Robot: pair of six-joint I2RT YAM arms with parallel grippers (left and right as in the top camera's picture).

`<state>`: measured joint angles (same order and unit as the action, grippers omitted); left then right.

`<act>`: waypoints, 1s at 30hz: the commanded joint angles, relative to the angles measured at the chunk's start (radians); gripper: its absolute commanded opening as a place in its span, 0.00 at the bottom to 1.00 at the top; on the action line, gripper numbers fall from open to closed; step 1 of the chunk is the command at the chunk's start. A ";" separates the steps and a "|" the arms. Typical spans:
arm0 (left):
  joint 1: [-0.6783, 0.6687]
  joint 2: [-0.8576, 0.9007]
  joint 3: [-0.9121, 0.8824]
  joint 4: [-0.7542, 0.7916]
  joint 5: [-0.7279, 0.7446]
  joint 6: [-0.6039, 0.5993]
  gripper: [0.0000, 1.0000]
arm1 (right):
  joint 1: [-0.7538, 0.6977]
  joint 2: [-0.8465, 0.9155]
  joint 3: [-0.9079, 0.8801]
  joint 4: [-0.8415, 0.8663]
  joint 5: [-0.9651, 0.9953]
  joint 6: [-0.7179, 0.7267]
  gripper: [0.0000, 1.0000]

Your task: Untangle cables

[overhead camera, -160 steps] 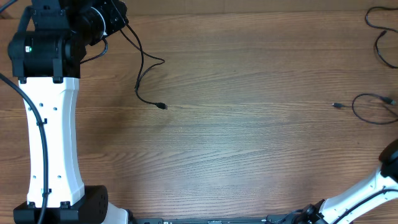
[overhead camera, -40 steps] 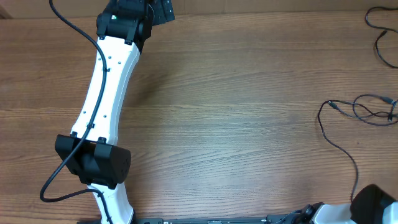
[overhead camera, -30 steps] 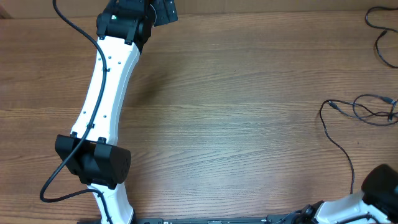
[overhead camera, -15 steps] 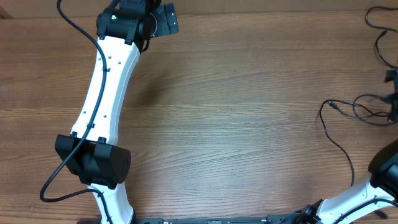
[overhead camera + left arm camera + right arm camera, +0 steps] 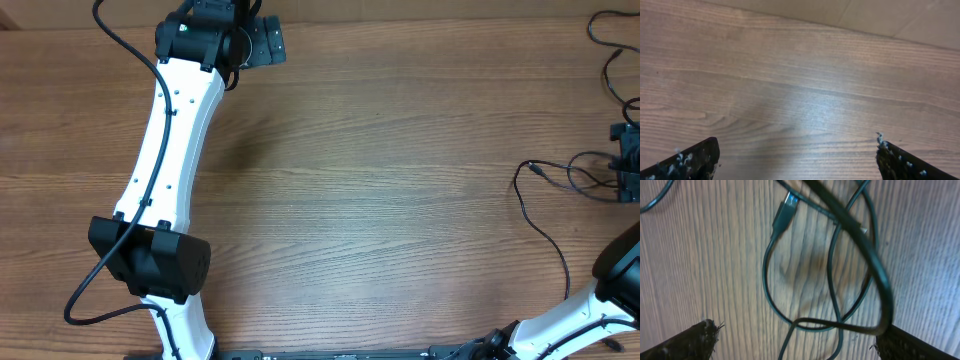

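The left gripper (image 5: 795,150) hangs over bare wood at the far left of the table (image 5: 400,200). Its fingers are spread wide with nothing between them, and no cord lies near it. The middle of the table holds nothing of the task.

The cables (image 5: 764,280) all lie at the right side. In the overhead view one thin cord trails from a small plug end toward the near edge. Just right of it, several cords overlap in a loose knot of loops. The right wrist view shows those loops crossing one another, with a silver-tipped plug (image 5: 785,211) at the far side and a thicker strand arching over the rest.

The right gripper (image 5: 795,337) hovers directly above this knot, its fingers wide apart and holding nothing.

The step in hand looks like gathering the trailing cord in with the others. The next move probably calls for lowering the right gripper onto a single cord, best near the plug, where it lies apart from the crossings. It should then draw that cord toward the other cords at the far right.
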<state>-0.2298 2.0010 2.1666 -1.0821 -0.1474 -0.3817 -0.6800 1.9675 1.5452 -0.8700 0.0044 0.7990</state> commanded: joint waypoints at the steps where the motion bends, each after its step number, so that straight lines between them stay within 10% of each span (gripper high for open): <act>1: -0.006 -0.010 0.009 -0.010 0.010 0.008 1.00 | -0.011 0.010 -0.002 0.009 0.062 -0.008 1.00; 6: -0.006 -0.010 0.009 -0.010 0.010 0.008 1.00 | -0.011 0.056 -0.002 0.025 0.065 -0.011 0.94; 7: -0.006 -0.010 0.009 -0.011 0.010 0.009 1.00 | -0.011 0.064 -0.002 0.028 0.066 -0.011 0.80; 8: -0.006 -0.010 0.009 -0.011 0.010 0.009 1.00 | -0.011 0.071 -0.002 0.035 0.065 -0.011 0.23; 9: -0.006 -0.010 0.009 -0.013 0.010 0.009 1.00 | -0.011 0.071 -0.002 0.039 0.065 -0.012 0.04; 18: -0.006 -0.010 0.009 -0.021 0.010 0.019 1.00 | -0.009 -0.045 0.169 0.057 -0.189 -0.203 0.04; 30: -0.006 -0.010 0.009 -0.021 0.010 0.019 1.00 | -0.008 -0.152 0.926 0.012 -0.217 -0.350 0.04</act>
<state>-0.2298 2.0010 2.1666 -1.1011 -0.1452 -0.3813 -0.6868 1.8385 2.3478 -0.8524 -0.2405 0.5495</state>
